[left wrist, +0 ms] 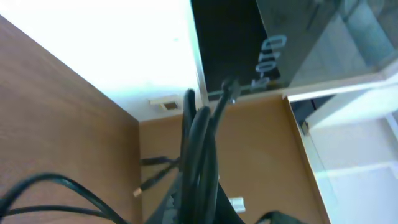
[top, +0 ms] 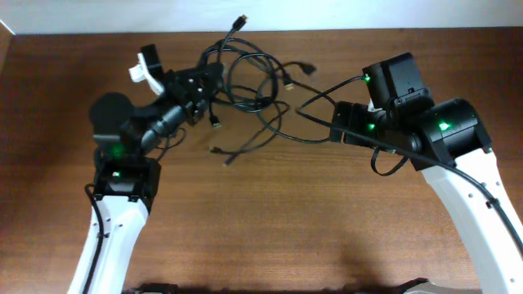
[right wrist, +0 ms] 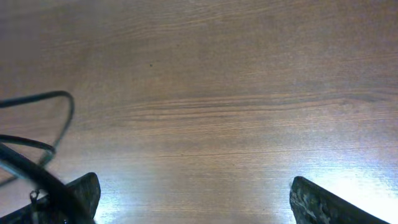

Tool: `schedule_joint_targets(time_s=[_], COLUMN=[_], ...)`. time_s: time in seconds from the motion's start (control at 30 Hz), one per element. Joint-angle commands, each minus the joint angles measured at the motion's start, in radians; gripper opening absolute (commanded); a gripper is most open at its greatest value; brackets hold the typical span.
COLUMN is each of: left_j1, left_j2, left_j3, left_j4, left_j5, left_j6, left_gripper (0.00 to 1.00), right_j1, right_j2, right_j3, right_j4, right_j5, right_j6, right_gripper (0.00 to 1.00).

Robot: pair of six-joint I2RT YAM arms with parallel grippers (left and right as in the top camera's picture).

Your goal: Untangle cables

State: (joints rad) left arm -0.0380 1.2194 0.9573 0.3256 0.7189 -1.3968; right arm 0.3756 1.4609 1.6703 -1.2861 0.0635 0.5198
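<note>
The cables (top: 249, 86) are thin black cords tangled in loops at the table's far middle, with plug ends spread around, one at the far edge (top: 241, 18) and one nearer me (top: 229, 163). My left gripper (top: 208, 82) sits at the tangle's left side, shut on a bunch of strands. In the left wrist view these cables (left wrist: 199, 143) rise straight out of my left gripper (left wrist: 200, 208). My right gripper (top: 337, 124) is at the tangle's right edge, open. In the right wrist view its fingers (right wrist: 87, 190) stand wide apart over bare wood, and a cable loop (right wrist: 59, 99) lies to the left of my right gripper (right wrist: 194, 186).
The brown wooden table (top: 278, 220) ends at a white wall along the far edge (top: 327, 31). Both arms reach in from the near corners, the left arm (top: 122, 196) and the right arm (top: 482, 196). The right arm's own thicker wire (top: 384, 159) hangs beside its wrist.
</note>
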Motion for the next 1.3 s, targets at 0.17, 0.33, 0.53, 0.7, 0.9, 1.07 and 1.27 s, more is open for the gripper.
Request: schedule_joint_targets(time_s=[0.17, 0.33, 0.53, 0.7, 0.9, 1.07, 1.27], left_j1=[0.198, 0.292, 0.362, 0.368, 0.336, 0.253, 0.142], left_j2=[-0.009, -0.009, -0.009, -0.009, -0.009, -0.009, -0.008], left_j3=[0.006, 0.006, 0.006, 0.006, 0.006, 0.006, 0.006], left_j4=[0.013, 0.012, -0.015, -0.081, -0.081, -0.081, -0.081], left_j5=[-0.007, -0.007, -0.008, 0.016, 0.082, 0.082, 0.056], left_j6=[-0.009, -0.009, -0.009, -0.009, -0.009, -0.008, -0.009], left_gripper=[0.0, 0.0, 0.0, 0.0, 0.0, 0.0, 0.0], right_j1=[-0.005, -0.005, -0.005, -0.005, -0.003, 0.034, 0.145], right_j2=[0.004, 0.004, 0.004, 0.004, 0.004, 0.004, 0.004], right_j3=[0.013, 0.013, 0.013, 0.013, 0.013, 0.013, 0.013], right_j4=[-0.016, -0.017, -0.016, -0.016, 0.037, 0.101, 0.117], right_j5=[0.065, 0.065, 0.07, 0.072, -0.163, -0.613, -0.589], right_j6=[-0.001, -0.002, -0.001, 0.006, -0.097, -0.518, -0.595], right_gripper=[0.95, 0.95, 0.96, 0.96, 0.97, 0.99, 0.99])
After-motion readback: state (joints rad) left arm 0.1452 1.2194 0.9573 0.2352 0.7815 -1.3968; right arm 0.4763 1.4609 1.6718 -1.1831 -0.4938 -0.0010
